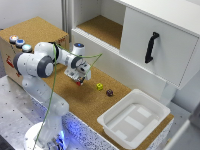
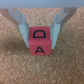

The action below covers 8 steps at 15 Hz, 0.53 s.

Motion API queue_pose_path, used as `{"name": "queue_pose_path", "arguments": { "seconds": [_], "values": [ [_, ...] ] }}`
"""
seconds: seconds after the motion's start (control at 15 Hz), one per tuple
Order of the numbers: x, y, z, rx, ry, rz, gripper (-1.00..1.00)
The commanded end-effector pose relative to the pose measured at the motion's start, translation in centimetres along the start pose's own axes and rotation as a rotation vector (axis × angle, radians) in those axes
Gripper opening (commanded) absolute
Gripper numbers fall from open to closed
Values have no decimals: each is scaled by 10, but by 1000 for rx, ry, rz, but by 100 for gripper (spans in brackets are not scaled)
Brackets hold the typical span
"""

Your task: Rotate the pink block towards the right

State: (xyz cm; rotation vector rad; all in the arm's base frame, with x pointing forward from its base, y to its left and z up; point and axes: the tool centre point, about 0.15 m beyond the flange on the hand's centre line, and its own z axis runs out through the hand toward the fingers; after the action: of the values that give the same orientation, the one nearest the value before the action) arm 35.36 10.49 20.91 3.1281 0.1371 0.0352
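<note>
Fingers straddle the pink block, one on each side face, because a turn to the right needs both flanks held so the block follows my wrist instead of skidding. In the wrist view the block sits squarely between my fingertips, letters D and A facing the camera, and I appear to be pinching it, with no gap visible at either side. It rests low on the cork bench, under my hand. Nearby, apart, lie a yellow block and a dark block.
</note>
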Motion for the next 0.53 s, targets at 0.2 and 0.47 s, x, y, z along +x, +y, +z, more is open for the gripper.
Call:
{"name": "queue_pose_path", "arguments": {
  "seconds": [0.2, 0.47],
  "values": [
    [-8, -10, -66, 4, -56, 225, -100],
    [-10, -14, -68, -3, -87, 453, -100]
  ]
}}
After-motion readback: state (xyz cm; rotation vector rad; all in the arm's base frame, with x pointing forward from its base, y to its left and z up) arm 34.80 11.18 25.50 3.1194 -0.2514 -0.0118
